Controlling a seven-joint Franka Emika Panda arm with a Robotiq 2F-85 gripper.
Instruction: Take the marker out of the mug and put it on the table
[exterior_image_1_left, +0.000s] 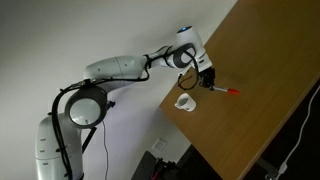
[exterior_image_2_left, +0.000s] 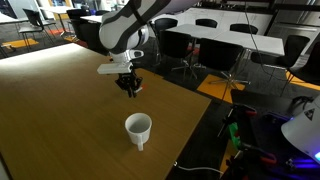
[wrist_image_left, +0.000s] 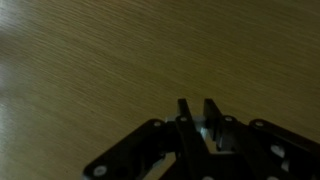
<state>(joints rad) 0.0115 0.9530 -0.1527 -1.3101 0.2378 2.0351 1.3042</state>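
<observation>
The white mug (exterior_image_1_left: 185, 102) stands upright on the brown table (exterior_image_1_left: 260, 60), and no marker shows in its dark inside; it also shows in an exterior view (exterior_image_2_left: 138, 128). The red marker (exterior_image_1_left: 226, 90) lies about level just above or on the table, right of the mug, with one end at my gripper (exterior_image_1_left: 209, 82). In the wrist view the jaws (wrist_image_left: 199, 112) are nearly together with a whitish bit (wrist_image_left: 204, 128) between them, low over bare wood. In an exterior view the gripper (exterior_image_2_left: 130, 88) hangs behind the mug, clear of it; the marker is hard to see there.
The table edge (exterior_image_2_left: 190, 130) runs close to the mug. Beyond it are black chairs (exterior_image_2_left: 215, 50) and cables with electronics on the floor (exterior_image_2_left: 250, 135). Open wood (exterior_image_2_left: 50, 110) spreads to the side of the mug.
</observation>
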